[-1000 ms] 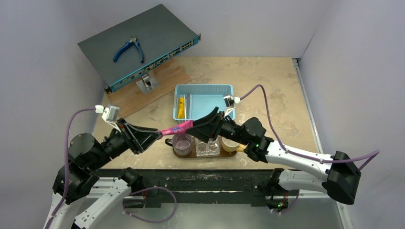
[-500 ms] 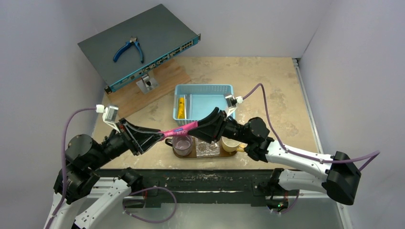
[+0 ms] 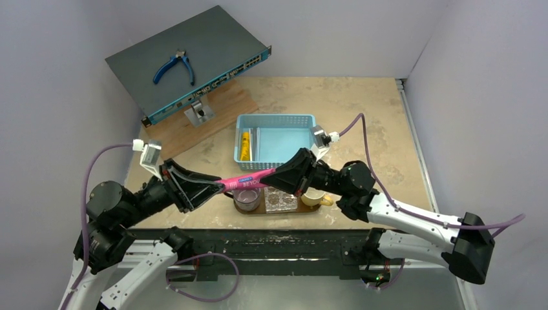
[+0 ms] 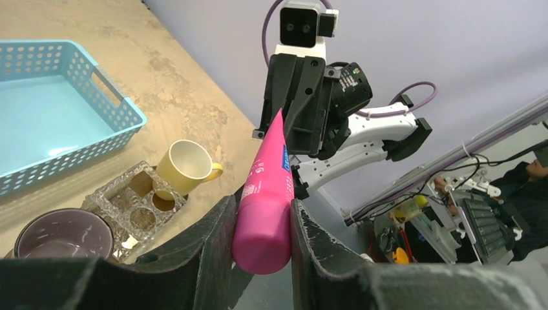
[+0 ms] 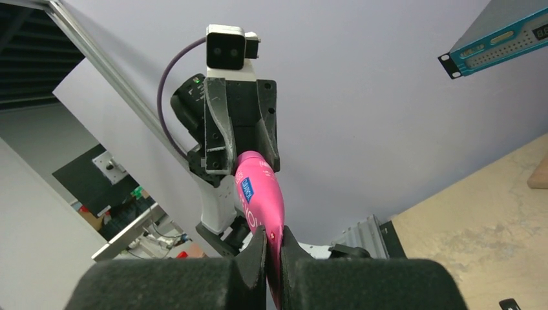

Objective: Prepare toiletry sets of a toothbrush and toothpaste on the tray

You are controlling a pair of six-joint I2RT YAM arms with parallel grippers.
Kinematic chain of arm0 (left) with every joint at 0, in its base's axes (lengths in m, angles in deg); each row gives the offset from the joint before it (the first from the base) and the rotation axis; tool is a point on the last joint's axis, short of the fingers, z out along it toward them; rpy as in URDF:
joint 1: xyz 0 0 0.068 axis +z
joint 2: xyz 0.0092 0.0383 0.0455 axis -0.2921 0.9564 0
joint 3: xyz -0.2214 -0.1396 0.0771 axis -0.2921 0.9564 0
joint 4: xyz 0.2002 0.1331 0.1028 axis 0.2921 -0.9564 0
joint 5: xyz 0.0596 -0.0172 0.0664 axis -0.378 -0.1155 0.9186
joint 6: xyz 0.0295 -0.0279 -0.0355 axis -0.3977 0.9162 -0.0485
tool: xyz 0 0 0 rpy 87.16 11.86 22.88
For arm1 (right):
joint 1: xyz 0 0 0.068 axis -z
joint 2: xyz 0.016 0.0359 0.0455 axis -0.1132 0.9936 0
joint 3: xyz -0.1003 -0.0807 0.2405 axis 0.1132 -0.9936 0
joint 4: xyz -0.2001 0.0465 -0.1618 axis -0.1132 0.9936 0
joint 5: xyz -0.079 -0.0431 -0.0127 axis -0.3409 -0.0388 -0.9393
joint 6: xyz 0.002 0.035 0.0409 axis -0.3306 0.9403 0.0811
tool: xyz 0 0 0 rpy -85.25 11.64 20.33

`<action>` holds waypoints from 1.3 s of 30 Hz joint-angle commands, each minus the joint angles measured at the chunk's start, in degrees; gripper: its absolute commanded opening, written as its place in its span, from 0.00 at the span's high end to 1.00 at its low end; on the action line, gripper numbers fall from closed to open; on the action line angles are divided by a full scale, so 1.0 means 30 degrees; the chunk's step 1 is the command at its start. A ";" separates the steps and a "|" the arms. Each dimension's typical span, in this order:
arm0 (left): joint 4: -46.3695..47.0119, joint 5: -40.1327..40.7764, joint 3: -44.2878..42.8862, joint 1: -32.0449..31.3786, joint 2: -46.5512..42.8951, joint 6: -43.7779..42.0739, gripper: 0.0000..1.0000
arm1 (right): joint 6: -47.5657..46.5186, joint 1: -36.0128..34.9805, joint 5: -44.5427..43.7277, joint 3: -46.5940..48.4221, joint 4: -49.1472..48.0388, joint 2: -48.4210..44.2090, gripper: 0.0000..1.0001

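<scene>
Above the worktop's near edge, the left gripper (image 3: 218, 187) clamps one end of the magenta-pink plastic toothpaste tube (image 3: 249, 181), the right gripper (image 3: 274, 178) the other. Both have risen higher above the dark-brown oval wooden tray (image 3: 262, 211) — a handover, seemingly unfinished.

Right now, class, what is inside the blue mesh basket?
A yellow-orange toothpaste tube lies along the left wall of the blue basket. Beside it is a pale thin strip, likely a toothbrush. The remaining floor looks bare. The right wrist camera covers the near right corner.

2 toothpaste (image 3: 249, 179) (pink + yel. (image 3: 245, 144)), 2 cups (image 3: 247, 196), 1 basket (image 3: 276, 119).
</scene>
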 commanded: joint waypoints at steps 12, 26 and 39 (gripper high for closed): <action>-0.1041 -0.1580 -0.1013 0.0030 0.2328 -0.4240 0.34 | -0.2992 -0.0198 0.2121 0.1009 0.3203 -0.2431 1.00; -0.2921 -0.2958 -0.1996 0.0020 0.4043 -0.7298 0.18 | -0.9226 -0.0198 0.1257 0.6311 1.5934 -0.1661 1.00; -0.3687 -0.0595 -0.2080 0.0020 0.4285 -0.7930 0.00 | -1.3304 -0.0213 -0.5878 1.1637 2.6530 0.0319 1.00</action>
